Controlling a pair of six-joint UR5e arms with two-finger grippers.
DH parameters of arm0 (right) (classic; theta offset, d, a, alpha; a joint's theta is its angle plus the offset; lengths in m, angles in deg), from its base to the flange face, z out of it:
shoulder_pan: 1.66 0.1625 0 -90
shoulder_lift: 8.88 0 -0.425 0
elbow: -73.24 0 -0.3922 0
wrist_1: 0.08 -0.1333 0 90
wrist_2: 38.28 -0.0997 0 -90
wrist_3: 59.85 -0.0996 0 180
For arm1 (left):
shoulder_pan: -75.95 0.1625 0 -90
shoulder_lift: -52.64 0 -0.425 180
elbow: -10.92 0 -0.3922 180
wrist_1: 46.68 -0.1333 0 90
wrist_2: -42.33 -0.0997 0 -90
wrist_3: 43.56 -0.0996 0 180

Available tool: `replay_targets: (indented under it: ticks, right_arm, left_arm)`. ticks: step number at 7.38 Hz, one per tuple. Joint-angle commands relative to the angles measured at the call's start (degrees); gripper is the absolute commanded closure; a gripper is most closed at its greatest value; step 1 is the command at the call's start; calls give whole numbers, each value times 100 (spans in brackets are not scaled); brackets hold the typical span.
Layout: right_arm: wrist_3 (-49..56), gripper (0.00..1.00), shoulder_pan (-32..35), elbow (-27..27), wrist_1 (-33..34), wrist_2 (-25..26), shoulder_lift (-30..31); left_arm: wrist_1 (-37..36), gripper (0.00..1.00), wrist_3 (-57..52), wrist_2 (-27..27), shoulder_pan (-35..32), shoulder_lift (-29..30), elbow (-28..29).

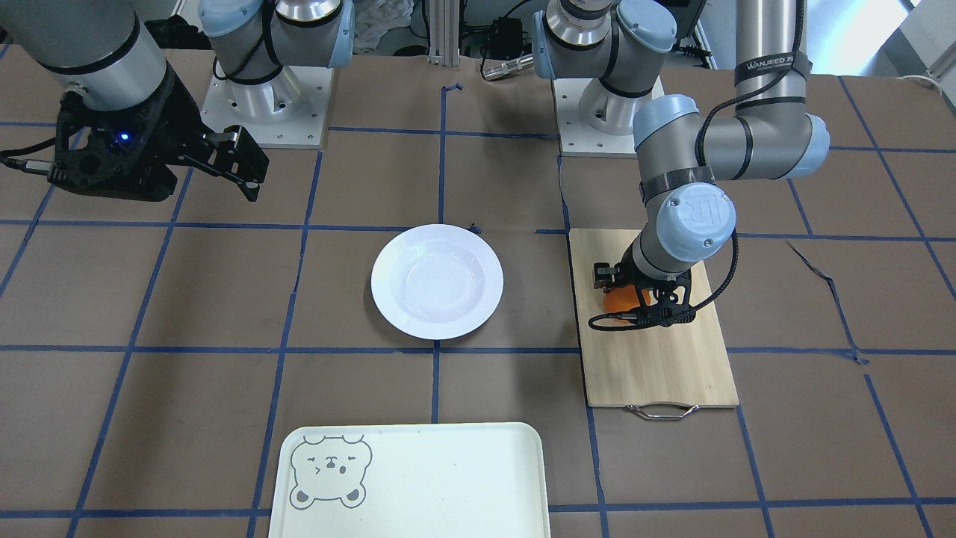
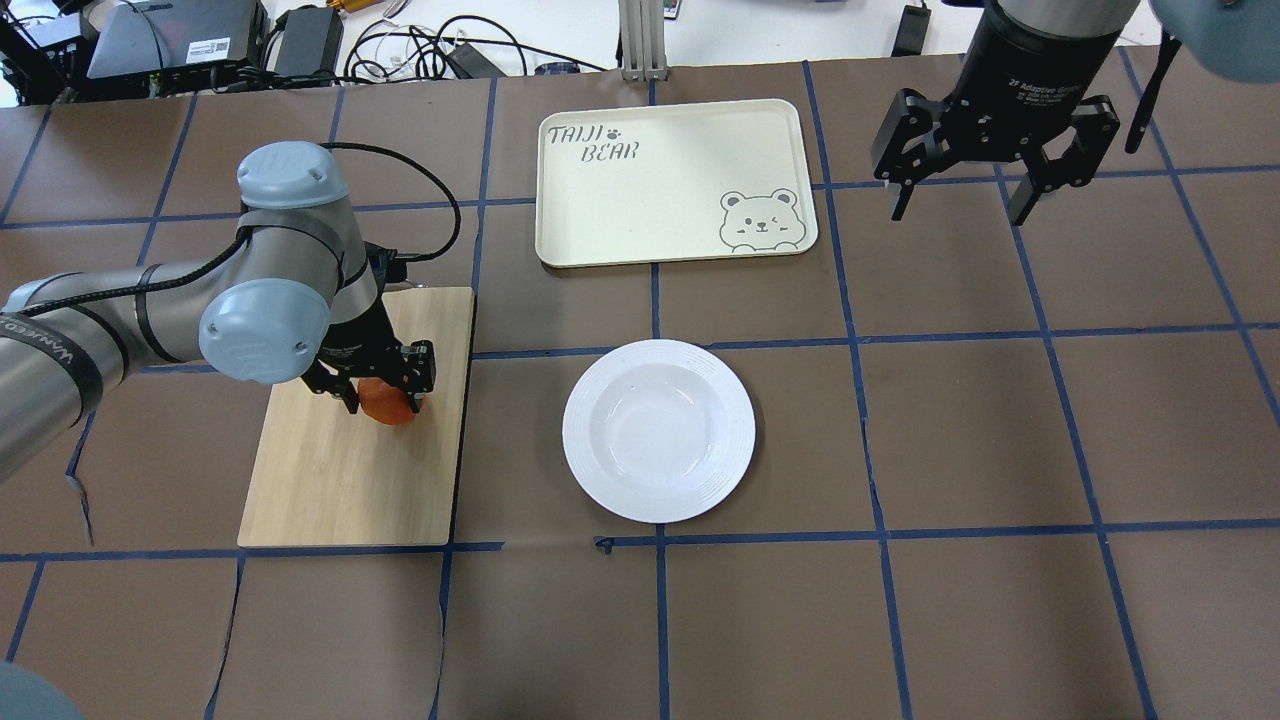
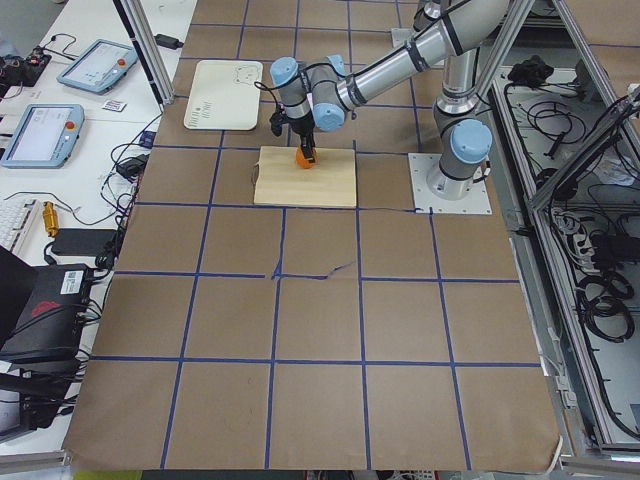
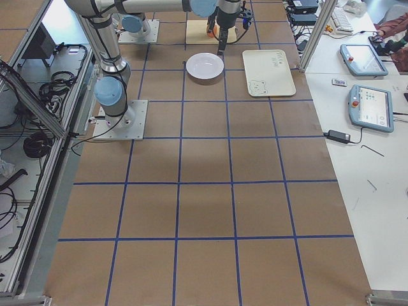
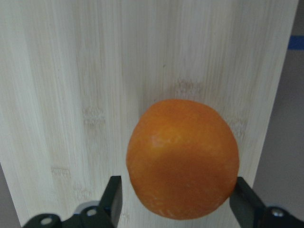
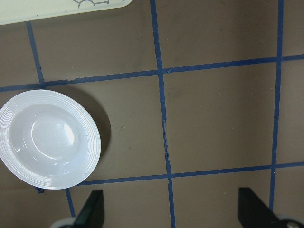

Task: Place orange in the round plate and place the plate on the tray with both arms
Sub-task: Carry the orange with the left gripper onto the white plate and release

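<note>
While left pincer (image 5: pixel 176 189) straddles it, orange (image 5: pixel 183 159) — round, bright, dimpled.

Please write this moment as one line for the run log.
left gripper: astride orange on cutting board, grip unclear | right gripper: open, raised | plate: empty | tray: empty

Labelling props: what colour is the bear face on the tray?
Grey, against the cream tray; shows best in the overhead exterior view.
</note>
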State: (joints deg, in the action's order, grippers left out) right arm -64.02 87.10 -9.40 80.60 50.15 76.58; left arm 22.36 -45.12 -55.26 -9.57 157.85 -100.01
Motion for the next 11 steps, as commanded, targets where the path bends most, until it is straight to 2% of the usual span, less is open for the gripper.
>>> replay_targets:
  ticks: [1,3,5,7,8,9,10,11]
  right_arm:
    - [13,0,0,-6,0,7,-12]
    - [13,0,9,-6,-9,-28,-12]
    - [118,0,26,-15,0,-37,-29]
    - [118,0,9,2,9,-28,-91]
    - [110,0,0,-6,9,-36,-108]
    - [101,0,9,37,113,-45,-152]
    - [118,0,0,-6,341,-45,-230]
    - [118,0,0,-6,386,-37,-240]
  left_arm:
    - [-14,100,59,281,-8,8,184]
    - [607,100,399,1080,-323,-88,500]
    - [549,100,2465,1863,-1173,-80,537]
    - [305,100,3533,2373,-1982,16,537]
    - [-306,100,4166,2550,-2195,130,520]
    - [-400,100,4399,2612,-2310,270,511]
    - [-374,91,4384,2596,-2329,350,493]
    - [-383,1,4366,2561,-2337,403,493]
